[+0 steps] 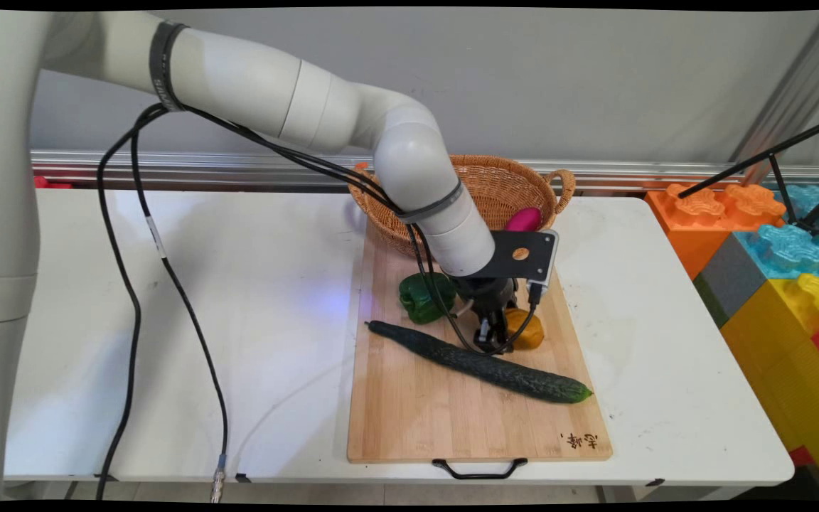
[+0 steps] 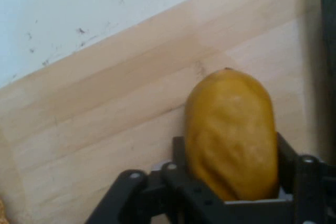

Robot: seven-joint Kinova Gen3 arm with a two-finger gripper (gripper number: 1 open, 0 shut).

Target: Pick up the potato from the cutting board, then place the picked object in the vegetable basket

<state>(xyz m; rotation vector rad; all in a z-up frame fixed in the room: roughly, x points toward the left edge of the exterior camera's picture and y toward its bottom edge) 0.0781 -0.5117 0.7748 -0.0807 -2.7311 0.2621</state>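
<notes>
pincer (image 2: 231, 182) grips wrinkled oval yellow fruit (image 2: 231, 129).

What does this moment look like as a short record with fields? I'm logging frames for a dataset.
gripper: gripper low over the cutting board, fingers either side of the yellow fruit
grip state: closed on the fruit, which lies on the board
nearby: green pepper to the picture's left of the gripper; cucumber lying diagonally in front
behind: wicker basket at the board's far end, a magenta object inside
surface: white table
</notes>
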